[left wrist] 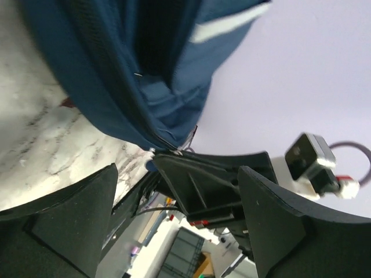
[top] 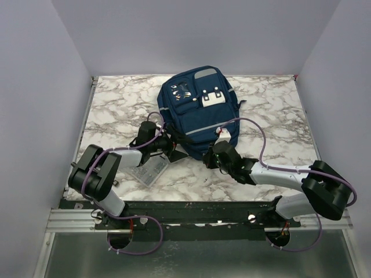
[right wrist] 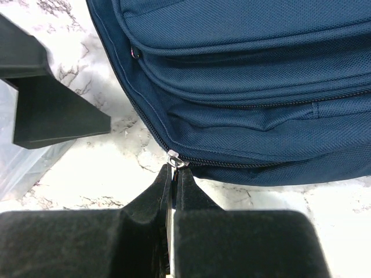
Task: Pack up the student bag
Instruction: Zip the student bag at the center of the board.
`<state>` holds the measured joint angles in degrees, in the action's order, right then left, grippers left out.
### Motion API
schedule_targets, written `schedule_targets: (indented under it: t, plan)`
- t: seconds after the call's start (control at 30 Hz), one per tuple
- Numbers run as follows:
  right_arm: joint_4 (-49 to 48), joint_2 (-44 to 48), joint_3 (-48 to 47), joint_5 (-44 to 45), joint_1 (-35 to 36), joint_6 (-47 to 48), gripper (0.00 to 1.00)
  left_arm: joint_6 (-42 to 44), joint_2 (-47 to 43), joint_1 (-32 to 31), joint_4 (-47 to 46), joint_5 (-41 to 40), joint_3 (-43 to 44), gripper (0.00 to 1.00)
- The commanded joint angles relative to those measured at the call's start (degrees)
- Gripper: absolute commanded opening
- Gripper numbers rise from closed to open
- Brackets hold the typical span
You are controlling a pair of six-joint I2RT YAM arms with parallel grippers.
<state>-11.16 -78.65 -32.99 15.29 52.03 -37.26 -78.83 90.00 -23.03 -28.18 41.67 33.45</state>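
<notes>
The backpack (top: 194,110) lies flat on the marble table (top: 116,104), front pockets up, toward 12 o'clock from the table's middle, with its top edge facing the arms. At that edge, around 6 o'clock, the right gripper (right wrist: 174,176) has its jaws pressed together on the small silver zipper pull (right wrist: 175,161) at the end of a closed zip. The left gripper (top: 173,147) sits at the bag's 7 o'clock, just beside the corner. In its own wrist view its fingers (left wrist: 75,220) stand wide apart with nothing between them. A clear plastic box (top: 149,171) rests on the table at 8 o'clock from the bag, close under the left arm.
</notes>
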Motion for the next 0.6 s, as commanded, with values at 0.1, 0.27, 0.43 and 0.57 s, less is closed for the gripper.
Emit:
schedule_targets:
  t: [0.1, 0.27, 0.43, 0.57]
  plan:
    - [3.1, 2.6, -2.2, -1.8, 0.2, -1.2, 0.00, -3.9, 4.8, -0.8, 0.4, -6.1, 2.2, 0.78]
    - [5.9, 1.9, -3.9, -2.3, 0.3, -0.8, 0.00, -3.6, 7.2, -1.6, 0.4, -7.3, 4.2, 0.72]
    - [9.4, 1.7, -5.2, -1.9, 0.2, -1.0, 0.00, -2.6, 8.4, -1.8, 0.3, -8.0, 5.6, 0.56]
    - [13.4, 1.2, -6.7, -2.4, 0.3, -0.6, 0.00, -1.3, 9.0, -1.7, 0.3, -8.1, 6.5, 0.37]
